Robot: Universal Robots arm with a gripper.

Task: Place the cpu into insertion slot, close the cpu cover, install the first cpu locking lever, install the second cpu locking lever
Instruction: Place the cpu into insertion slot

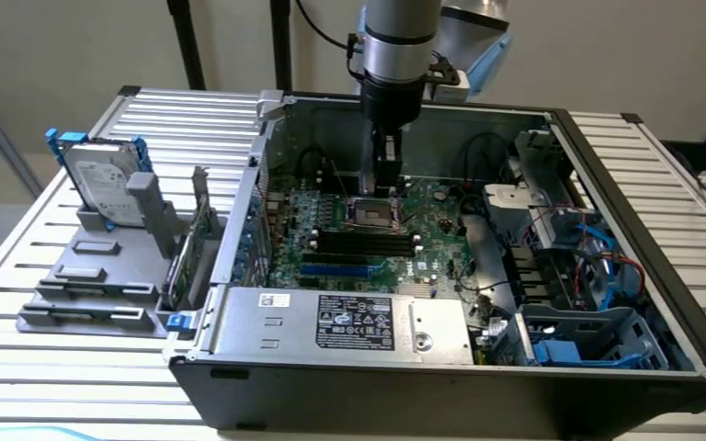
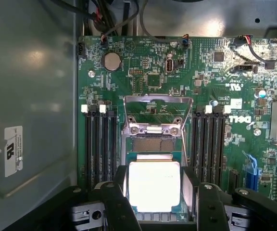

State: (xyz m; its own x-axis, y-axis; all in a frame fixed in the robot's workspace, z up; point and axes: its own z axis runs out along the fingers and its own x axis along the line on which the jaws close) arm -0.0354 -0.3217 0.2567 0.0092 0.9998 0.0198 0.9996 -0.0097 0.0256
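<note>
Honestly, with the gripper (image 2: 155, 195) fingers spread wide open either side of the cpu (image 2: 154, 183), which isn't yet in the insertion slot (image 2: 153, 144) below the raised cpu cover (image 2: 157, 110), I'd want it flat and square, never forced

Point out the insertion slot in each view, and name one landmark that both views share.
Exterior view: the insertion slot lies mid-motherboard, just under the tool.
Wrist view: the insertion slot's dark part shows between the bright cpu and the open cpu cover.
Shared landmark: the black memory slots beside it.
</note>
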